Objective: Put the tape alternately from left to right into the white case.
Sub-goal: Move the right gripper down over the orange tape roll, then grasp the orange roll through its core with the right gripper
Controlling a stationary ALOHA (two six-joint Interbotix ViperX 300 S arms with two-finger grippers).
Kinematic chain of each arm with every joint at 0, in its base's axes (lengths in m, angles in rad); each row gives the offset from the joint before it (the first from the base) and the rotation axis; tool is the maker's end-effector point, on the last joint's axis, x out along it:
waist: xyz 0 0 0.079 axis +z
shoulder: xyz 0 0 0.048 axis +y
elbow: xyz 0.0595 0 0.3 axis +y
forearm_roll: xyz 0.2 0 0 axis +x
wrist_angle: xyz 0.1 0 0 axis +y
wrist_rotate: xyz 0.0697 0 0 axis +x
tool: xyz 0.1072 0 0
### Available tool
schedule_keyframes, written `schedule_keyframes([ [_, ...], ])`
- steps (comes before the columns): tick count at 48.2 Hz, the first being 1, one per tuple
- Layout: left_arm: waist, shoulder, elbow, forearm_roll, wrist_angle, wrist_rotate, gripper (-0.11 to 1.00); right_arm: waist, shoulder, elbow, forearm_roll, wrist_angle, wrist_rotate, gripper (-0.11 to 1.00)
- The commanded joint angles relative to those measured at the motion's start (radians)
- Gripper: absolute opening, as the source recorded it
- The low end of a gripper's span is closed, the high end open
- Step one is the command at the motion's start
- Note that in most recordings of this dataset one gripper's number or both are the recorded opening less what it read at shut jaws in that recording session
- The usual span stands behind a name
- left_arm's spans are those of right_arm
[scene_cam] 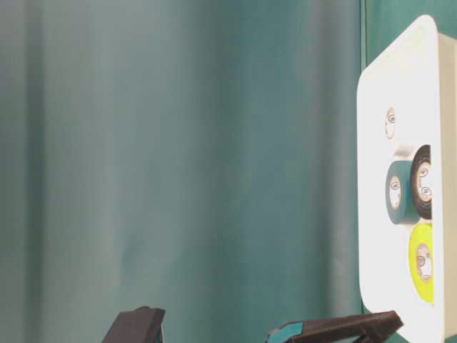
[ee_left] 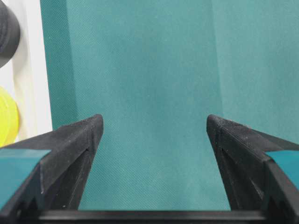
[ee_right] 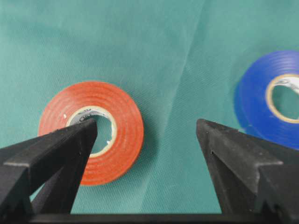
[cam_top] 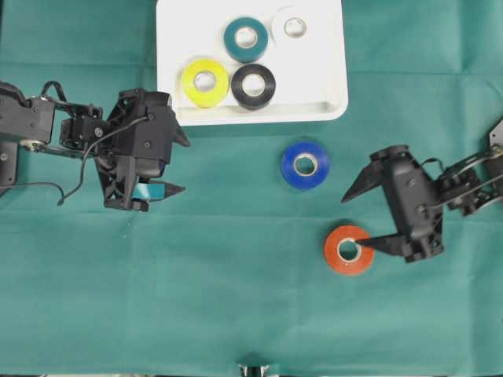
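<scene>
The green-clothed surface [cam_top: 236, 314] carries everything, and the white case [cam_top: 330, 94] lies at its far edge with four rolls already inside: yellow roll [cam_top: 205, 82], teal roll [cam_top: 246, 38], black roll [cam_top: 254, 86] and white roll [cam_top: 295, 27]. My left gripper [cam_top: 177, 165] hangs spread and empty just beside the case's near left corner; if it swings without lifting, a jaw could catch the rim and shove the case. My right gripper [cam_top: 361, 220] is also spread wide and holds nothing. The blue roll [cam_top: 305, 164] sits on the cloth between case and gripper, apart from the orange-red roll [cam_top: 348, 250]. From my right wrist view, one jaw tip lies over the orange-red roll's core [ee_right: 96, 128] while the other is over bare cloth between the two rolls, so closing from here I would likely straddle neither cleanly, push a roll sideways, or drag the cloth
</scene>
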Motion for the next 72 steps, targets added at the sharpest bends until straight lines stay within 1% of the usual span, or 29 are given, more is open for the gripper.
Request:
schedule_keyframes([
  [1, -0.003, -0.014, -0.014, -0.002, -0.008, -0.002, 0.91, 0.015, 0.025, -0.041, 0.005, 0.017, 0.002, 0.78],
  [16, -0.003, -0.012, -0.014, -0.002, -0.008, -0.002, 0.91, 0.046, 0.143, -0.109, 0.026, 0.087, 0.003, 0.78],
  [23, -0.003, -0.012, -0.014, -0.002, -0.006, -0.002, 0.91, 0.055, 0.176, -0.130, 0.026, 0.110, 0.003, 0.78],
  [45, -0.003, -0.012, -0.014, -0.002, -0.006, -0.002, 0.91, 0.057, 0.186, -0.140, 0.026, 0.130, 0.003, 0.78],
  [49, -0.003, -0.012, -0.012, -0.002, -0.008, -0.002, 0.91, 0.057, 0.186, -0.140, 0.026, 0.130, 0.002, 0.76],
  [52, -0.003, -0.012, -0.012, -0.002, -0.006, -0.002, 0.91, 0.057, 0.186, -0.140, 0.026, 0.129, 0.002, 0.66],
  [56, -0.003, -0.012, -0.012, -0.002, -0.008, -0.002, 0.91, 0.057, 0.186, -0.140, 0.026, 0.130, 0.002, 0.43],
  [59, -0.003, -0.012, -0.012, -0.002, -0.006, -0.002, 0.91, 0.057, 0.183, -0.140, 0.026, 0.129, 0.002, 0.24],
  [63, -0.003, -0.012, -0.011, -0.002, -0.006, -0.002, 0.91, 0.057, 0.179, -0.140, 0.028, 0.129, 0.002, 0.07],
  [65, -0.003, -0.012, -0.011, -0.002, -0.006, -0.002, 0.91, 0.057, 0.176, -0.140, 0.028, 0.129, 0.002, 0.02],
  [72, -0.003, -0.012, -0.011, -0.002, -0.006, -0.002, 0.91, 0.057, 0.172, -0.140, 0.026, 0.130, 0.002, 0.01],
])
